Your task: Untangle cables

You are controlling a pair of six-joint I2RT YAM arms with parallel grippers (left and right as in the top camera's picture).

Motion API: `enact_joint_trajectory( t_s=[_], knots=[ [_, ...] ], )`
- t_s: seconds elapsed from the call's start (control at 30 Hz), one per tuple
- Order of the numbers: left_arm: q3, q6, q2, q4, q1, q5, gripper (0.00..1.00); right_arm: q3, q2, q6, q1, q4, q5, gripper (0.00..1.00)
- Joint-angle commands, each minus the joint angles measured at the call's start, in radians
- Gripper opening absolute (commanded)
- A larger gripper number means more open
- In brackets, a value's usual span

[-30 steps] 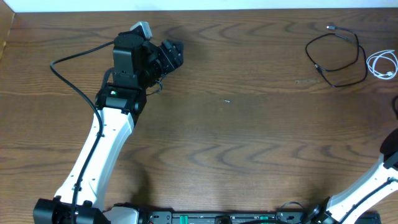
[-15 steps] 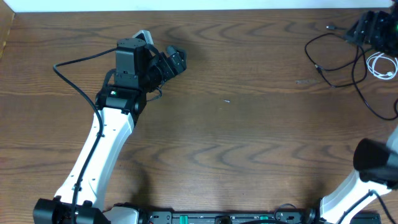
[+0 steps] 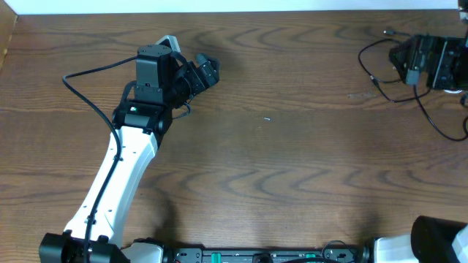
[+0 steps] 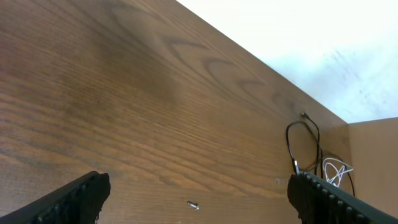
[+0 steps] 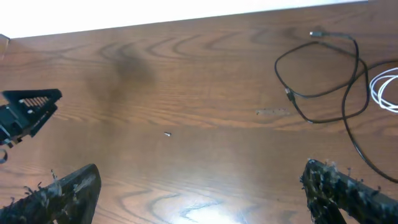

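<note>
A black cable (image 3: pixel 371 64) lies in a loose loop at the table's far right, its plug end (image 3: pixel 390 31) toward the back edge. It also shows in the left wrist view (image 4: pixel 305 142) and the right wrist view (image 5: pixel 323 87). A white cable (image 5: pixel 384 86) is coiled just right of it, and also shows in the left wrist view (image 4: pixel 336 171); overhead it is mostly hidden by my right gripper. My right gripper (image 3: pixel 404 62) hangs above the black loop, open and empty (image 5: pixel 205 193). My left gripper (image 3: pixel 205 71) is far off at the back left, open and empty (image 4: pixel 199 199).
A small metal screw (image 3: pixel 268 118) lies mid-table, also seen in the left wrist view (image 4: pixel 193 205) and the right wrist view (image 5: pixel 167 133). A second black cable lies on the table under the right gripper. The left arm's wire (image 3: pixel 88 73) loops at the left. A white wall runs along the back edge.
The right arm came into view at the top right and moved left over the cables. The left gripper turned slightly, then stayed still.
</note>
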Motion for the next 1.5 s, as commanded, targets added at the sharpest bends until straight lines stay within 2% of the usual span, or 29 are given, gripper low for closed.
enact_joint_trajectory(
  t_s=[0.0,0.33,0.43,0.47,0.53,0.7,0.77,0.87,0.9,1.03,1.1,1.33,1.47],
  knots=[
    [-0.006,-0.001,-0.002,0.001,0.000,-0.004,0.96,0.007,-0.032,-0.027,0.003,-0.004,0.016,0.99],
    [-0.006,-0.001,-0.002,0.001,0.000,-0.004,0.96,-0.036,-0.165,-0.195,0.010,-0.003,0.032,0.99],
    [-0.006,-0.001,-0.002,0.001,0.000,-0.004,0.97,-0.198,-0.273,-0.206,0.035,0.006,0.161,0.99],
    [-0.006,-0.001,-0.002,0.001,0.000,-0.004,0.96,-0.330,-0.352,-0.206,0.047,0.038,0.215,0.99],
    [-0.006,-0.001,-0.002,0.001,0.000,-0.004,0.96,-0.486,-0.444,-0.206,0.053,0.138,0.233,0.99],
    [-0.006,-0.001,-0.002,0.001,0.000,-0.004,0.96,-0.991,-0.729,-0.221,0.066,0.546,0.290,0.99],
    [-0.006,-0.001,-0.002,0.001,0.000,-0.004,0.96,-1.107,-0.790,-0.232,0.066,0.636,0.290,0.99],
    [-0.006,-0.001,-0.002,0.001,0.000,-0.004,0.96,-1.363,-0.932,-0.231,0.066,0.851,0.273,0.99],
    [-0.006,-0.001,-0.002,0.001,0.000,-0.004,0.96,-1.482,-0.998,-0.232,0.072,0.969,0.263,0.99],
    [-0.006,-0.001,-0.002,0.001,0.000,-0.004,0.96,-1.718,-1.133,-0.230,0.098,1.199,0.263,0.99],
    [-0.006,-0.001,-0.002,0.001,0.000,-0.004,0.97,-1.905,-1.249,-0.184,0.114,1.367,0.259,0.99],
    [-0.006,-0.001,-0.002,0.001,0.000,-0.004,0.97,-2.266,-1.442,-0.118,0.118,1.694,0.256,0.99],
    [-0.006,-0.001,-0.002,0.001,0.000,-0.004,0.97,-2.383,-1.521,-0.095,0.129,1.780,0.256,0.99]
  ],
)
